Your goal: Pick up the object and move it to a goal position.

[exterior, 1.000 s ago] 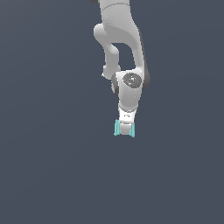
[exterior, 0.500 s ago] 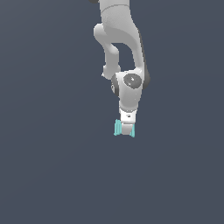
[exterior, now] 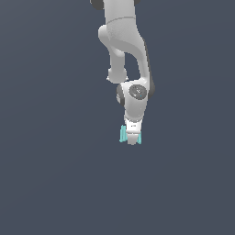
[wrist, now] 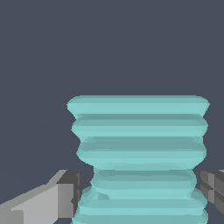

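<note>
Between the white gripper's (exterior: 131, 138) open fingers (wrist: 52, 201), the teal ribbed hourglass-shaped piece (wrist: 139, 162) is mostly hidden in the exterior view

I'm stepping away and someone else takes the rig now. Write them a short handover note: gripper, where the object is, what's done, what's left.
Gripper: open around the teal piece, jaws on either side of its narrow middle.
Teal piece: at the arm's tip, showing on both sides of the gripper in the exterior view.
Done: the approach looks made.
Left: grip it and carry it to the goal. No goal marker shows in either view, so check its position first.
</note>
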Action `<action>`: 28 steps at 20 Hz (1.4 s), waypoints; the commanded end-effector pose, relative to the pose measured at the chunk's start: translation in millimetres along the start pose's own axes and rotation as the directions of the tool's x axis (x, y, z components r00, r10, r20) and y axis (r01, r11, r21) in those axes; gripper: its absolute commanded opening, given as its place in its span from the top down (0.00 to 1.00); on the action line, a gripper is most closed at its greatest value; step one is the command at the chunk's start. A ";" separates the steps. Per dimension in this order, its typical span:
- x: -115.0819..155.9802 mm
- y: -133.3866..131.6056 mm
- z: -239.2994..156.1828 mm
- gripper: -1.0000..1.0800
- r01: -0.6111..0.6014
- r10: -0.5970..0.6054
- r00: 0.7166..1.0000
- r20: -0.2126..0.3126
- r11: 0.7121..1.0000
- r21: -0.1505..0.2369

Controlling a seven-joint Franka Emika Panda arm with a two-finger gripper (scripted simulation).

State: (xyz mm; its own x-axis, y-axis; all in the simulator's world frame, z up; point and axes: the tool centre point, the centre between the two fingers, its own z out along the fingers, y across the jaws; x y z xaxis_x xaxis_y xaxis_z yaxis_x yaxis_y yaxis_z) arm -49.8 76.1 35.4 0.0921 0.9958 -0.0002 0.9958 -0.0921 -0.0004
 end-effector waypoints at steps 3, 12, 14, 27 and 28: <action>0.0 0.2 14.8 0.04 0.001 -0.001 1.000 0.000 1.000 0.000; 0.0 0.5 17.3 1.00 0.001 -0.001 1.000 0.000 1.000 0.000; 0.0 0.5 17.3 1.00 0.001 -0.001 1.000 0.000 1.000 0.000; -29.2 9.9 -10.0 1.00 0.007 -0.007 1.000 -0.001 1.000 -0.017; -35.7 10.5 -13.5 1.00 0.007 -0.007 1.000 -0.001 1.000 -0.017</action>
State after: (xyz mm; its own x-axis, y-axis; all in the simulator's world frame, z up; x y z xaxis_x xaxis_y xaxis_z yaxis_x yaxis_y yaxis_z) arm -42.9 49.1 44.0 0.0842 0.9964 0.0008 0.9963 -0.0842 0.0163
